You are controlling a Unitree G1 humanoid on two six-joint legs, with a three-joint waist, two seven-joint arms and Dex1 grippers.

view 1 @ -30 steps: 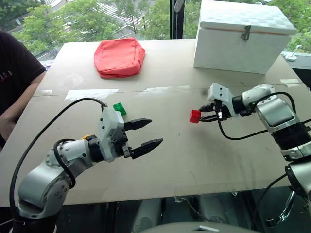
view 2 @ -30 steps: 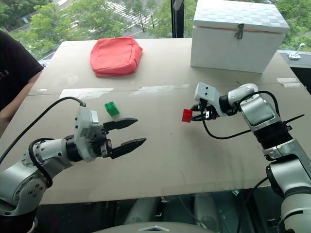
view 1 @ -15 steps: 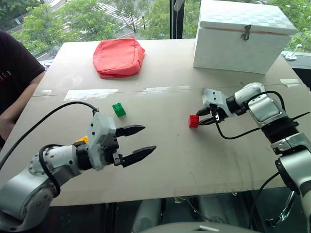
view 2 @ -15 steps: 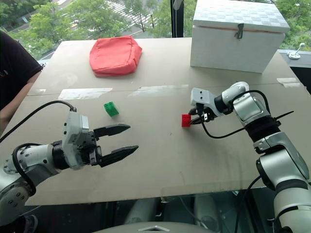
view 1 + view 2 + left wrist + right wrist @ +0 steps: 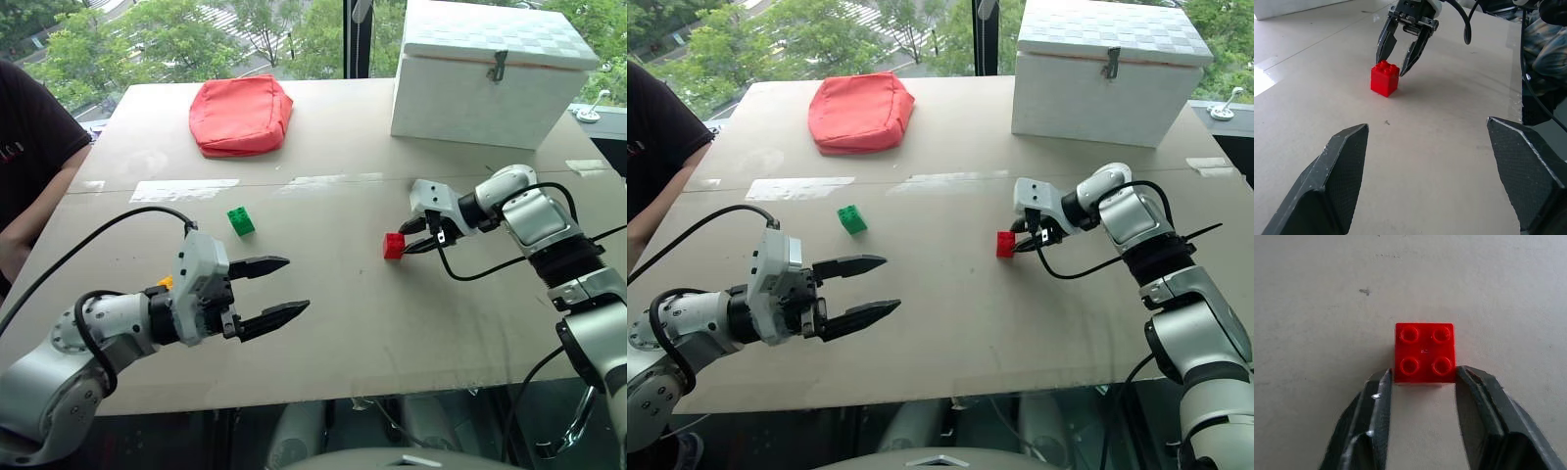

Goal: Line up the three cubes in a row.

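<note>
The red cube (image 5: 394,246) sits on the table right of centre. My right gripper (image 5: 409,238) is open, its fingertips (image 5: 1385,378) level with the cube's near corners and standing slightly wider than the cube (image 5: 1425,351). The green cube (image 5: 239,220) lies left of centre. Behind my left wrist a sliver of the yellow cube (image 5: 167,283) shows, mostly hidden. Open and empty, my left gripper (image 5: 294,284) hovers over the near left of the table and points toward the red cube (image 5: 1385,80).
A red fabric pouch (image 5: 240,115) lies at the far left and a big white box (image 5: 490,73) stands at the far right. A person's sleeve and arm (image 5: 29,147) are at the table's left edge. Tape strips (image 5: 184,189) cross the table.
My right gripper set the red cube down on the table and opened its fingers. My left arm drew back a little toward the near left.
</note>
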